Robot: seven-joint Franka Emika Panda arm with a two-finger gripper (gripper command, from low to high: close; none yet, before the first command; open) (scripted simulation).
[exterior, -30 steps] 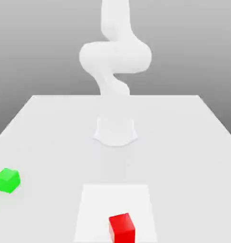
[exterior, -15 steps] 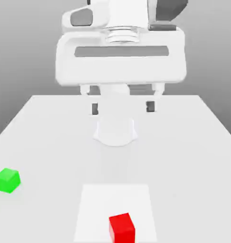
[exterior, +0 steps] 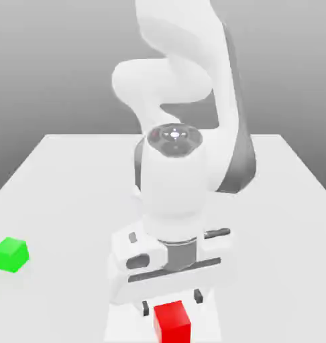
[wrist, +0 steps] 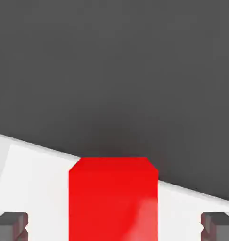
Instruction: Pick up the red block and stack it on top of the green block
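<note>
Exterior view: the white arm (exterior: 176,120) bends down over the white table (exterior: 65,174), its gripper (exterior: 172,309) low at the near edge, directly behind the red block (exterior: 172,322). The fingers (exterior: 200,295) stand apart, gripping nothing. The green block (exterior: 10,254) rests on the table well apart, toward the exterior view's left. Hand view: the red block (wrist: 113,200) lies between the two dark fingertips (wrist: 11,225), clear of both
</note>
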